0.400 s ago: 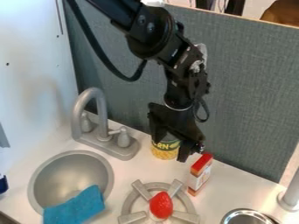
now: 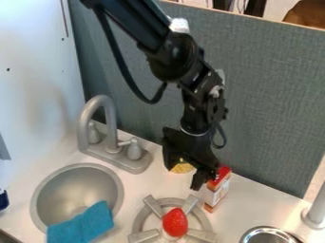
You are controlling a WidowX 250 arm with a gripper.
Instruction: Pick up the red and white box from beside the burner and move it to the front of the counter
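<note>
gripper (image 2: 185,177) jaws r wide apart, can (image 2: 183,167) showing btwn them, can't tell if they touch it. box (image 2: 217,190) is rly close. cloth (image 2: 81,225) partly in sink (image 2: 63,190) btw

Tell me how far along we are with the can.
Done: the gripper is low by the yellow can, jaws apart. In hand: apparently lining up; whether it touches the can is unclear. Left: probably closing and lifting, as the can stands on the counter.
</note>
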